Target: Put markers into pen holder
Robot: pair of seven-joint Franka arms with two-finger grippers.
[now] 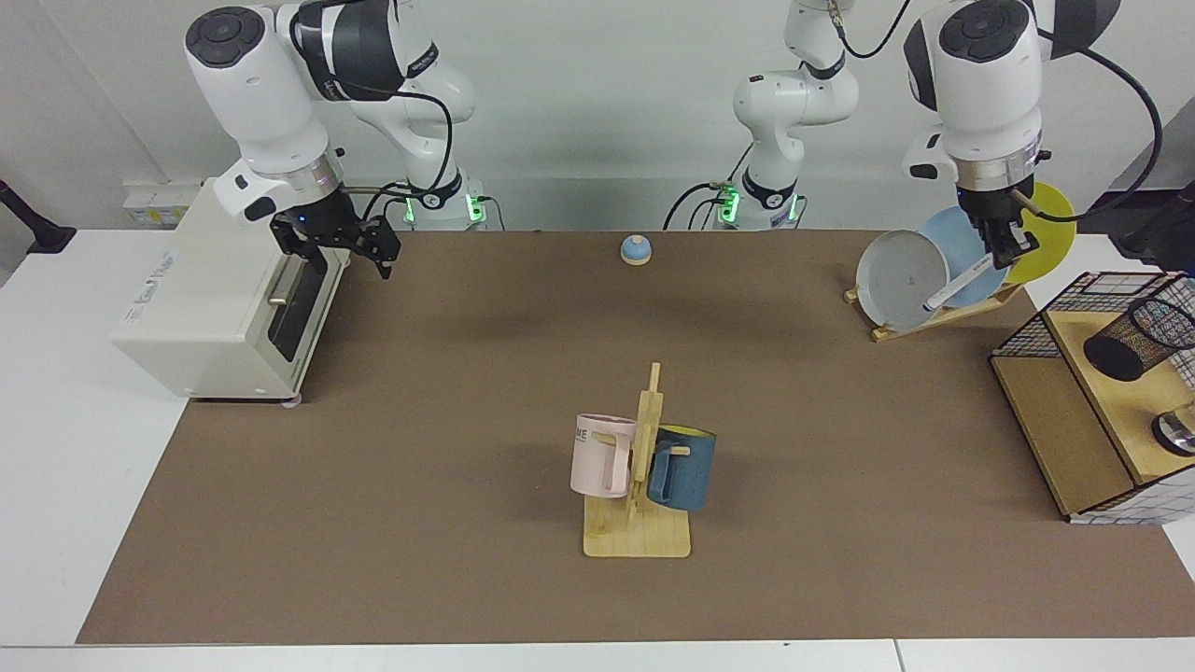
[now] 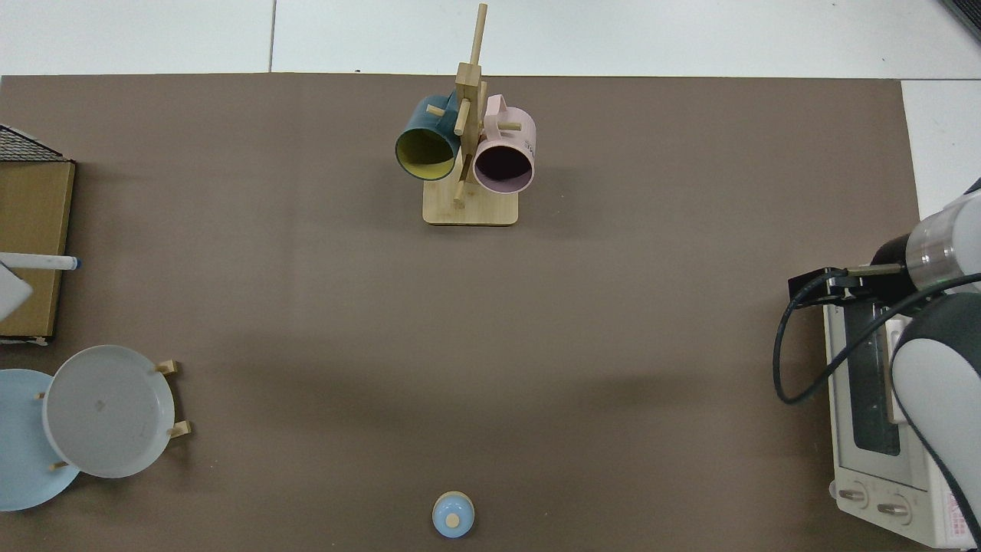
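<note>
The marker [image 1: 962, 280], white with a dark blue end, hangs slanted in the air with my left gripper [image 1: 1006, 250] shut on its upper end, in front of the blue plate. In the top view only the marker [image 2: 42, 262] shows at the left edge, over the wooden shelf. The pen holder [image 1: 1137, 338], a black mesh cup, sits on the wooden shelf at the facing view's far right, apart from the marker; it is out of the top view. My right gripper [image 1: 333, 254] hangs open beside the oven, holding nothing, and shows in the top view as the right gripper [image 2: 812, 284].
A plate rack [image 1: 934, 317] holds grey, blue and yellow plates just left of the wire-grid shelf [image 1: 1046, 327]. A mug tree [image 1: 639, 467] with a pink and a blue mug stands mid-table. A white toaster oven [image 1: 215, 299], a small blue knob [image 1: 636, 249] and a shiny round object [image 1: 1176, 434] are around.
</note>
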